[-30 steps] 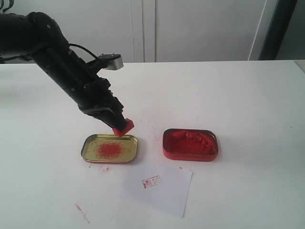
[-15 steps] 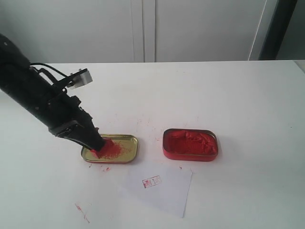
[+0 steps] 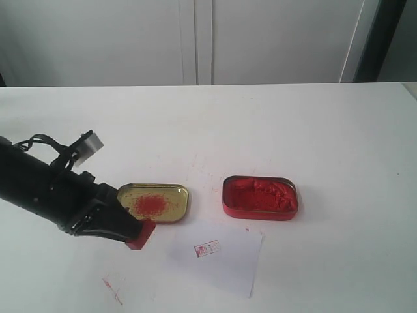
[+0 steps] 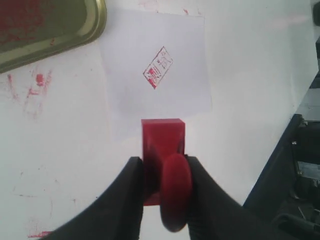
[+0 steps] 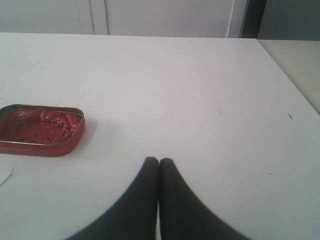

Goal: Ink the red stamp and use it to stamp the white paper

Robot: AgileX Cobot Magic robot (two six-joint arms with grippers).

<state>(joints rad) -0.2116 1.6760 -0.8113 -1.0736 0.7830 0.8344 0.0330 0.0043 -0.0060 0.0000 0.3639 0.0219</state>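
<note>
My left gripper [image 3: 133, 233] is shut on the red stamp [image 3: 142, 235], low over the table just in front of the gold lid and left of the white paper [image 3: 218, 255]. In the left wrist view the stamp [image 4: 162, 145] sits between my fingers [image 4: 131, 172], its square base near the paper's [image 4: 155, 65] edge. The paper bears a small red imprint [image 3: 206, 248], which also shows in the left wrist view as a red imprint [image 4: 158, 68]. My right gripper [image 5: 159, 162] is shut on nothing above bare table; the exterior view does not show it.
A shallow gold tin lid [image 3: 179, 192] smeared with red lies behind the stamp. A red tin of ink paste [image 3: 260, 197] stands to its right and shows in the right wrist view as a red tin [image 5: 42, 130]. Red smudges [image 3: 111, 289] mark the table near the front.
My left arm has swung down and toward the front, carrying the stamp from above the gold lid, over the lid's red smear, to above the table beside the paper.
</note>
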